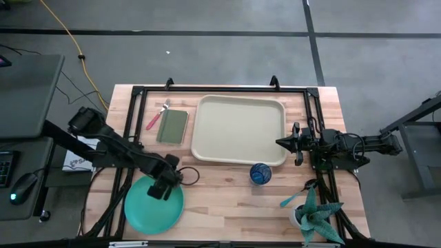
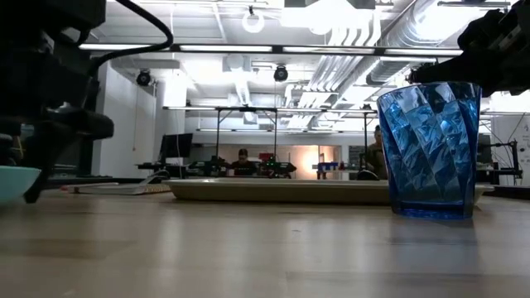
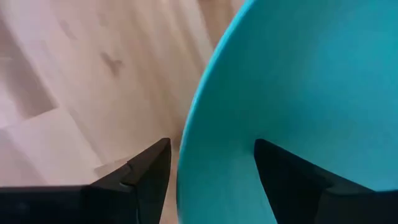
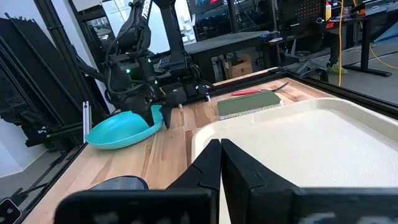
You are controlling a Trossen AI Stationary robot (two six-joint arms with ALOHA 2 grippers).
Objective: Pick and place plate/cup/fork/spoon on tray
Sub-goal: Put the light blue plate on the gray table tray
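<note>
The turquoise plate (image 1: 148,210) lies flat at the table's near left. My left gripper (image 1: 164,187) is open at the plate's far rim (image 3: 186,143), with one finger outside the rim and one over the plate's inside. I see no touch. The cream tray (image 1: 239,129) lies at the far middle. My right gripper (image 1: 284,142) is shut and empty above the tray's right rim. The blue cup (image 1: 260,173) stands upright near the tray's near right corner. The pink-handled fork (image 1: 157,116) lies left of the tray. The blue-handled spoon (image 1: 292,200) lies at the near right.
An olive-green pad (image 1: 172,126) lies between the fork and the tray. A teal spiky plant (image 1: 315,218) stands at the near right corner beside the spoon. A black frame (image 1: 220,88) runs along the table's far edge and sides. Bare wood lies between the plate and the cup.
</note>
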